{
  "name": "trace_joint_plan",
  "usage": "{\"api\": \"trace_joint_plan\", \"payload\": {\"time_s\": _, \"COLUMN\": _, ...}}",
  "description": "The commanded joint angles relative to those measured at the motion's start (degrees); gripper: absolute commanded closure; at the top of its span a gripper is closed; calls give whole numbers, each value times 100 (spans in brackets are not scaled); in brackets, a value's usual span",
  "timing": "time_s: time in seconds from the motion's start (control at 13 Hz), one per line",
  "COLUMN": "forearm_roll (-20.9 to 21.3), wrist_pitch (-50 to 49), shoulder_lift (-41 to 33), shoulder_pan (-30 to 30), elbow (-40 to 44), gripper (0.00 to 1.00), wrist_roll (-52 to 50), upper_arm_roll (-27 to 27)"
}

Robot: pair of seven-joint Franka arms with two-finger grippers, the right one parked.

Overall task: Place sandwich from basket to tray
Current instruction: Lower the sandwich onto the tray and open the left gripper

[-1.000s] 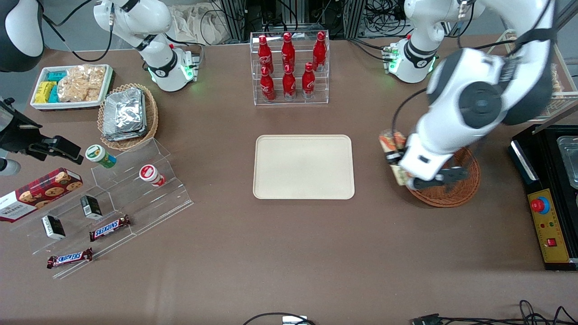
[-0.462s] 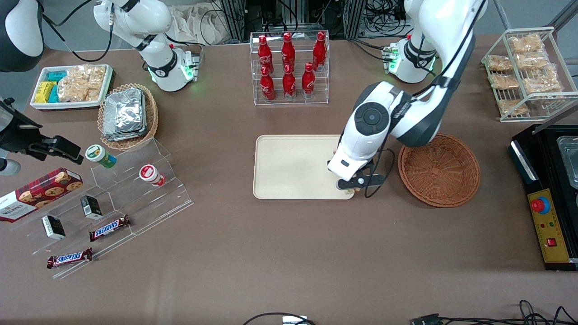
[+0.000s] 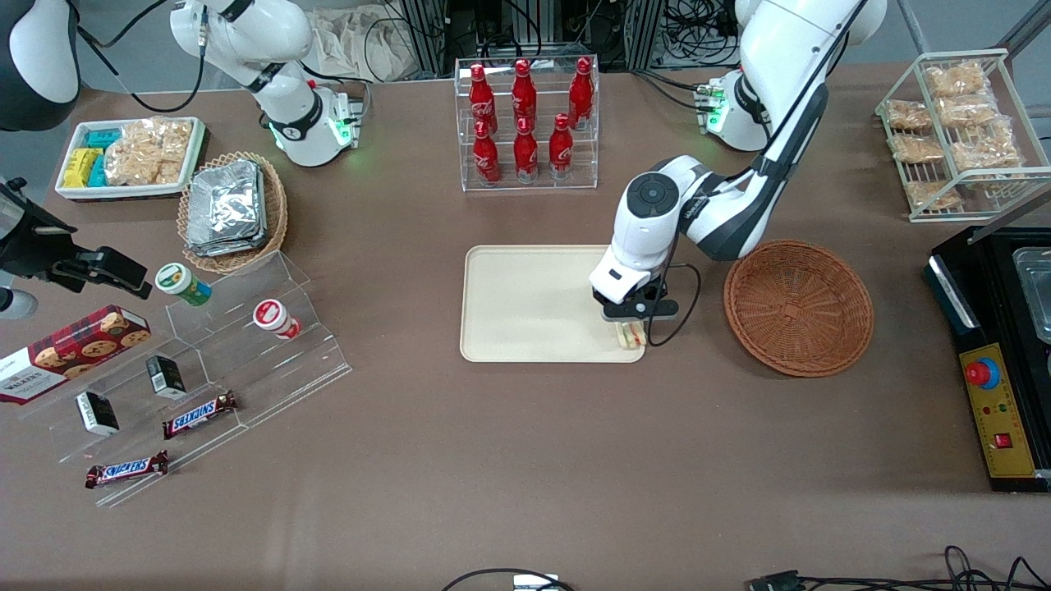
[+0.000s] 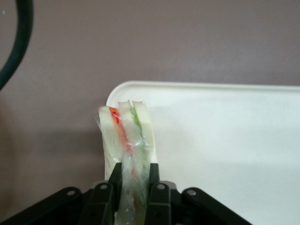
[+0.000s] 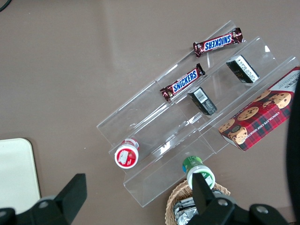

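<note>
The left arm (image 3: 722, 209) reaches down from its base over the tray (image 3: 525, 304), folded at the elbow, wrist pointing downward. Beside it stands the basket (image 3: 798, 308). The gripper (image 3: 631, 328) hangs at the tray's corner nearest the basket, its fingers (image 4: 115, 180) clamped on the sandwich (image 4: 126, 140). Two candy bars (image 5: 187, 83) read "SNICKERS".
</note>
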Motion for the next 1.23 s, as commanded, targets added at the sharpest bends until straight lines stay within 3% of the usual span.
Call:
{"api": "trace_joint_plan", "payload": {"time_s": 0.0, "forearm_roll": 222, "wrist_pitch": 117, "shoulder_lift": -328, "shoulder_pan": -77, "elbow": -341, "gripper": 72, "wrist_roll": -280, "upper_arm_roll": 53}}
{"api": "trace_joint_plan", "payload": {"time_s": 0.62, "forearm_roll": 249, "wrist_pitch": 126, "shoulder_lift": -320, "shoulder_pan": -217, "elbow": -324, "gripper": 58, "wrist_roll": -684, "upper_arm_roll": 53}}
{"api": "trace_joint_plan", "payload": {"time_s": 0.77, "forearm_roll": 240, "wrist_pitch": 65, "shoulder_lift": -346, "shoulder_pan": -200, "elbow": -280, "gripper": 31, "wrist_roll": -710, "upper_arm_roll": 44}}
{"api": "trace_joint_plan", "payload": {"time_s": 0.85, "forearm_roll": 214, "wrist_pitch": 12, "shoulder_lift": -381, "shoulder_pan": -200, "elbow": -236, "gripper": 0, "wrist_roll": -763, "upper_arm_roll": 44}}
{"api": "trace_joint_plan", "payload": {"time_s": 1.0, "forearm_roll": 196, "wrist_pitch": -748, "shoulder_lift": -451, "shoulder_pan": -217, "elbow": 175, "gripper": 0, "wrist_roll": -1471, "upper_arm_roll": 35}}
{"api": "trace_joint_plan", "payload": {"time_s": 1.15, "forearm_roll": 91, "wrist_pitch": -1916, "shoulder_lift": -478, "shoulder_pan": -200, "elbow": 833, "gripper": 0, "wrist_roll": -1555, "upper_arm_roll": -26}}
